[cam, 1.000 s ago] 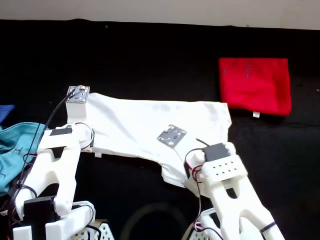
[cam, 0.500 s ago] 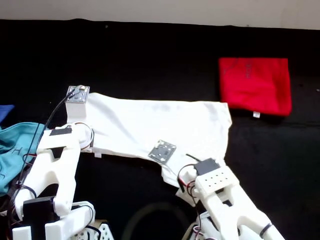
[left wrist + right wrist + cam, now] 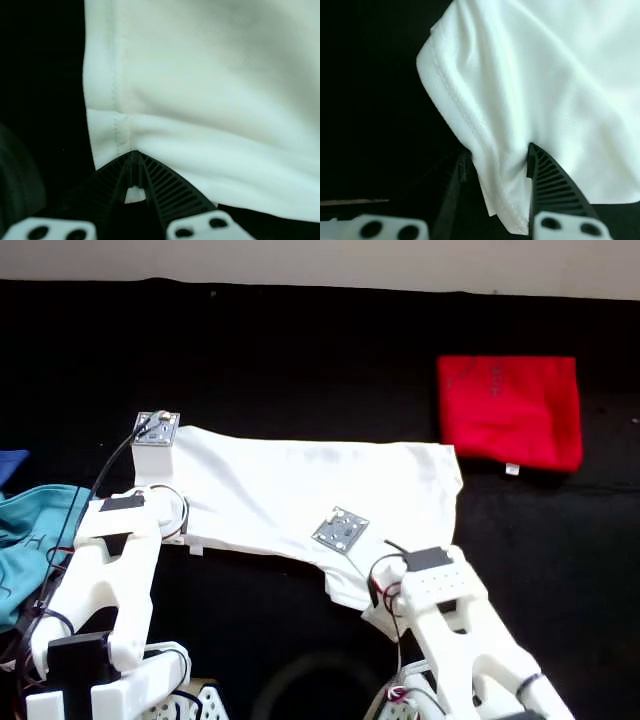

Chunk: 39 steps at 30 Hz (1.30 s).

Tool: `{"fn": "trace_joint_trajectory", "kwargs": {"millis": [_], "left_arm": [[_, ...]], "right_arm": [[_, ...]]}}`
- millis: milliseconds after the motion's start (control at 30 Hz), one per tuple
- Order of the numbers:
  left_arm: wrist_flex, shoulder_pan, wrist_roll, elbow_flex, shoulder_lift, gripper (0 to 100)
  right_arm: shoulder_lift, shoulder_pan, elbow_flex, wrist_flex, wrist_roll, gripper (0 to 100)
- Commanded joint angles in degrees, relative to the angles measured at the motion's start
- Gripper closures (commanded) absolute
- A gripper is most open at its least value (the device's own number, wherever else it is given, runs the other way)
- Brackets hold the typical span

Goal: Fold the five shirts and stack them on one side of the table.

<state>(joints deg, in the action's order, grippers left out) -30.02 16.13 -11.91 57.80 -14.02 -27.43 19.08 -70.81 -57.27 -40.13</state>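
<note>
A white shirt (image 3: 310, 490) lies spread across the middle of the black table (image 3: 300, 360). My left gripper (image 3: 155, 435) is at the shirt's near left corner. In the left wrist view it (image 3: 134, 156) is shut on the hemmed corner of the white shirt (image 3: 210, 90). My right gripper (image 3: 345, 540) is over the shirt's near edge, right of centre. In the right wrist view its fingers (image 3: 536, 162) stand apart with a hanging fold of the white shirt (image 3: 520, 85) between them, so the right gripper (image 3: 497, 157) is open. A folded red shirt (image 3: 510, 410) lies at the back right.
A crumpled teal shirt (image 3: 30, 530) and a bit of blue cloth (image 3: 8, 465) lie at the left edge beside the left arm. Bare black table stretches along the back and at the front right.
The right arm came down toward the white shirt. The white shirt and the left arm kept still.
</note>
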Motion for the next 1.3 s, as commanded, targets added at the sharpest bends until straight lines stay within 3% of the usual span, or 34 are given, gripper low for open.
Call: {"fn": "trace_joint_trajectory", "kwargs": {"millis": [0,100,500,733,1067,1267], "left_arm": [[1.41,0.31,-0.35,0.13,-0.13,99],[1.41,0.31,-0.35,0.13,-0.13,99],[1.41,0.31,-0.35,0.13,-0.13,99],[1.41,0.31,-0.35,0.13,-0.13,99],[1.41,0.31,-0.35,0.13,-0.13,99],[1.41,0.31,-0.35,0.13,-0.13,99]], "right_arm": [[8.04,-2.59,3.03,0.31,-0.62,89.9],[8.48,-2.59,5.93,0.22,-0.35,99.7],[8.57,-4.62,27.30,-16.31,-0.35,99.3],[9.10,-8.22,39.60,-16.04,-0.26,99.3],[19.91,-8.04,42.59,-3.21,0.00,99.2],[29.93,-8.22,52.88,-2.07,9.76,87.1]]}}
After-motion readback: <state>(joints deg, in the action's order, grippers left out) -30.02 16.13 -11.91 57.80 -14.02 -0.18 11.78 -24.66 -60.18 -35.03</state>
